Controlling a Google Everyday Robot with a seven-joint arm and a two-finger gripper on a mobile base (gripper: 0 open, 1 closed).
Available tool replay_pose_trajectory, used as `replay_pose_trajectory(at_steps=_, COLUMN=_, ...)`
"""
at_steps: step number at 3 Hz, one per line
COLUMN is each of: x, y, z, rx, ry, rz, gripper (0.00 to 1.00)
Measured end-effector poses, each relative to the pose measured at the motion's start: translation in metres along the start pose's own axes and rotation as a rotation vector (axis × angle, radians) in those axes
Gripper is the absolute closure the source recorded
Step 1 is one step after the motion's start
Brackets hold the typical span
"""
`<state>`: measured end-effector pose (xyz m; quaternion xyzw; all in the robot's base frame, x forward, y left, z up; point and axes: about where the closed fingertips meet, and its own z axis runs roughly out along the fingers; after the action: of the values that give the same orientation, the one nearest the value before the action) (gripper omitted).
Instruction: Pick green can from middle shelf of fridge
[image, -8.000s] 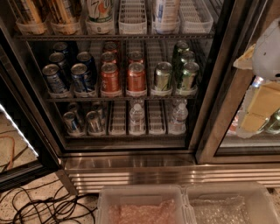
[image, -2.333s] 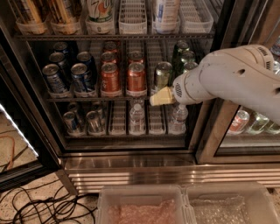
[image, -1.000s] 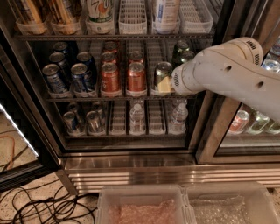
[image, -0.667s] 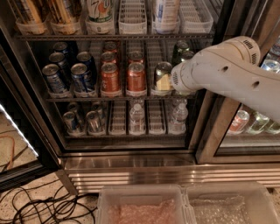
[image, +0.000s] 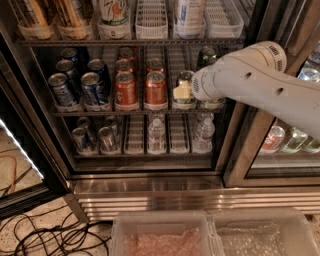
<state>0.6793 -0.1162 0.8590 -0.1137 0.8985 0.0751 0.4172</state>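
Note:
The fridge (image: 150, 197) stands open in front of me. Its middle shelf (image: 100, 113) holds rows of blue, orange-red and green cans in white lanes. The pale green can (image: 185, 78) stands at the front of the lane just right of the orange-red cans. My gripper (image: 182, 93) sits right at this can's front, covering its lower body. My white arm (image: 255, 80) reaches in from the right and hides most of the rightmost lane. One darker green can (image: 206, 54) shows behind it.
Blue cans (image: 62, 90) and orange-red cans (image: 155, 87) stand left of the gripper. Water bottles (image: 156, 135) and small cans (image: 80, 137) fill the tier below, tall bottles (image: 114, 12) the tier above. A dark door post (image: 247, 150) stands to the right. Clear bins (image: 160, 235) and floor cables (image: 45, 235) lie below.
The arm came in from the right and moved down and left to the pale green can. Over the last second it has barely moved.

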Motion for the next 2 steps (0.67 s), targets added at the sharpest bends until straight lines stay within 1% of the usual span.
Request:
replay_pose_trajectory(at_steps=1, x=-0.008, y=0.0, z=0.005, rx=-0.005, ry=-0.014, rz=-0.003, gripper=0.28)
replay_pose_trajectory(at_steps=2, x=-0.018, y=-0.004, z=0.011, rx=0.006, ry=-0.036, rz=-0.007, gripper=0.28)
